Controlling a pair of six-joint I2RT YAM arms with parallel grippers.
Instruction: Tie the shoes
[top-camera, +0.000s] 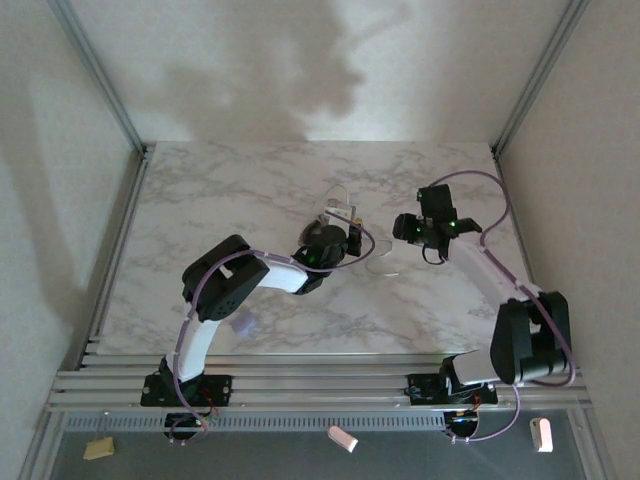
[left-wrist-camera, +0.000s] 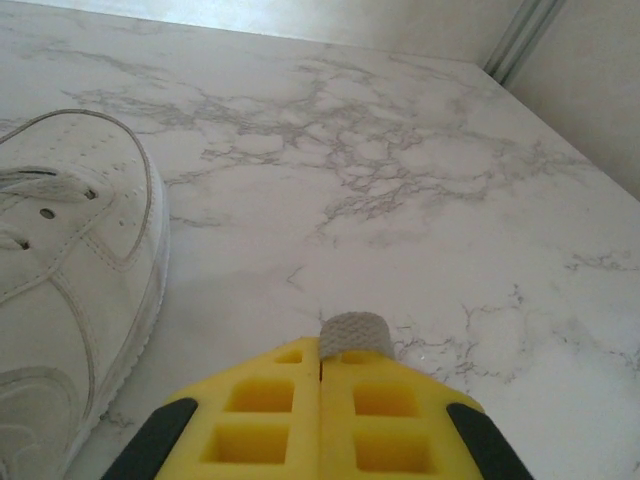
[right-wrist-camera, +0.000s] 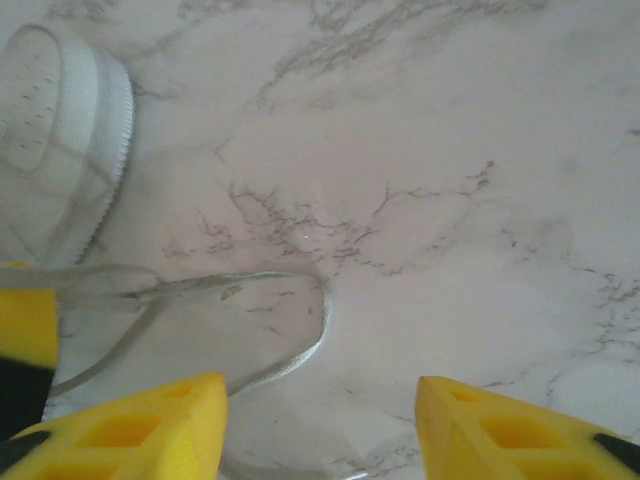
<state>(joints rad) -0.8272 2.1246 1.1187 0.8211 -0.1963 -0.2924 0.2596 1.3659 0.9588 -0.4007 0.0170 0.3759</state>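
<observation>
The white marble-patterned table top (top-camera: 250, 180) takes the middle of the top view. On it, the left arm (top-camera: 225, 285) reaches from the lower left towards the centre, and the right arm (top-camera: 500, 280) bends in from the lower right. The small white low-top sneaker (left-wrist-camera: 70, 280) lies at the left side of the left wrist view, near the table's centre. Its thin white lace (right-wrist-camera: 322, 305) makes a loose loop flat on the marble, in the lower left of the right wrist view. The left gripper (left-wrist-camera: 320, 365) has its yellow fingers pressed together; whether lace is pinched, I cannot tell. The right gripper (right-wrist-camera: 320, 390) holds its fingers apart, above the loop. A tiny lavender blob (top-camera: 242, 322) sits beside the left arm.
</observation>
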